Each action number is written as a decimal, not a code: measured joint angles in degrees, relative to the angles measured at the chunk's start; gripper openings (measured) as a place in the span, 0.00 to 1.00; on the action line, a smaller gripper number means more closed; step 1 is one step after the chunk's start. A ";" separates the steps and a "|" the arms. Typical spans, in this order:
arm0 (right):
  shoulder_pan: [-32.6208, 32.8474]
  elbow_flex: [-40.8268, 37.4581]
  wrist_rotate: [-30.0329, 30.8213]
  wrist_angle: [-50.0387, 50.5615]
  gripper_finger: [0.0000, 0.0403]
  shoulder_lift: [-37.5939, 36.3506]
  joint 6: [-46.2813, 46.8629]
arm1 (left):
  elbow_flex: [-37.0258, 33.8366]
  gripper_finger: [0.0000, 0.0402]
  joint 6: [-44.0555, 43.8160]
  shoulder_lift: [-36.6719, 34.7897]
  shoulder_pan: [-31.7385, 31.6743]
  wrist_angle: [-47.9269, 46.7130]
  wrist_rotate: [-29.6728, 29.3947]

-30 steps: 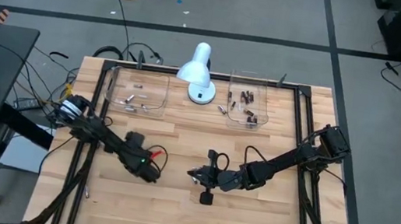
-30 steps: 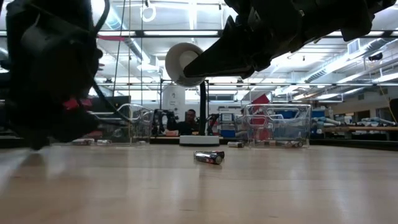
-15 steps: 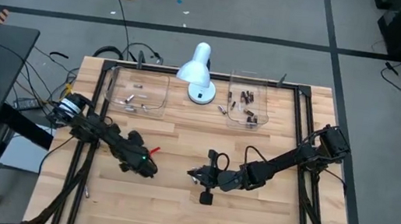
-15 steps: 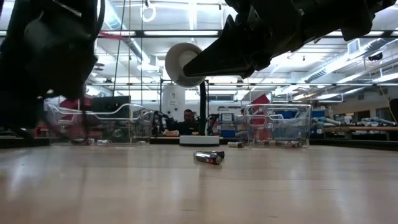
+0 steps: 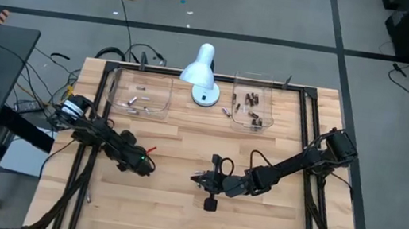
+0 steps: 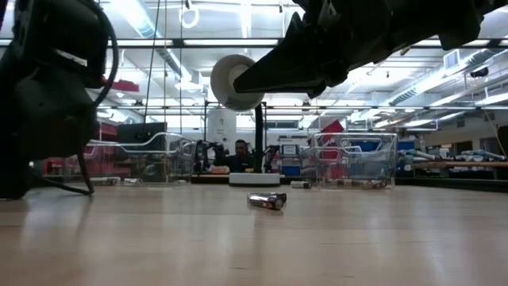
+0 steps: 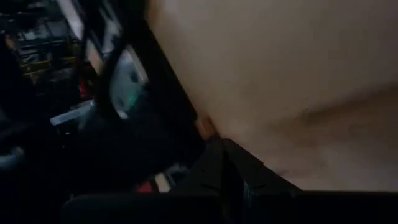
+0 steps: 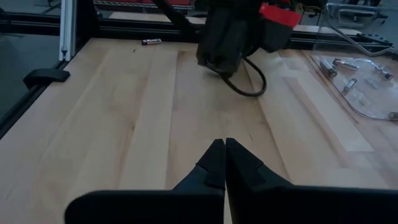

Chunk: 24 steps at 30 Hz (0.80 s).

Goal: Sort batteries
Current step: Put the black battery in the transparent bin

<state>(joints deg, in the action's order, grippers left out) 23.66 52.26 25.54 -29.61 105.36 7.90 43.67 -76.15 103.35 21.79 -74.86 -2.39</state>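
On the wooden surface [image 5: 175,207], the batteries are split three ways. A few silvery ones lie in the left tray [image 5: 142,94], a cluster of dark ones lies in the right tray [image 5: 254,105], and two stray batteries rest on open wood in front of the white lamp [image 5: 202,74]. In the right wrist view another small battery [image 8: 151,42] lies near the far left edge, close to the dark frame rail.

The left gripper [image 5: 141,163] sits low over the left half of the wood, jaws closed and empty, arm folded back toward its base. This arm is still moving. The right gripper [image 5: 199,180] lies near the middle, jaws also pressed together with nothing between them, pointing across toward the left arm.

The trays stand along the far edge on either side of the lamp, so each arm probably serves the tray on its own side. Bare wood fills the middle and near side, leaving free room to move. The tray walls, the lamp head and the frame rails are the things to avoid.
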 joint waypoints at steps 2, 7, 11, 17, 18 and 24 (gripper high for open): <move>0.02 -0.03 0.00 -0.59 0.00 0.00 -0.03 | 0.28 0.01 -1.23 -0.12 -0.12 -2.95 -0.82; 0.02 -0.01 -0.02 -0.84 0.00 -0.02 0.04 | -2.50 0.01 -0.57 -0.16 -2.01 -4.55 2.67; 0.02 -0.01 -0.02 -1.38 0.00 -0.02 0.03 | -2.16 0.01 -0.47 0.29 -3.67 -4.44 1.90; 0.23 -0.01 -0.04 -1.65 0.00 -0.02 0.48 | -2.22 0.00 2.09 0.52 -4.68 -4.03 4.23; 0.30 -0.01 -0.04 -1.57 0.00 -0.02 0.49 | -2.19 0.00 2.28 0.52 -4.83 -4.13 4.49; 0.44 -0.01 -0.07 -1.57 0.00 -0.02 0.50 | -1.55 0.00 6.08 0.52 -4.40 -4.08 6.20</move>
<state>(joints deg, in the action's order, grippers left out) 24.10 52.25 25.47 -31.18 105.34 8.40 42.12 -70.07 103.88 17.39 -78.93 3.81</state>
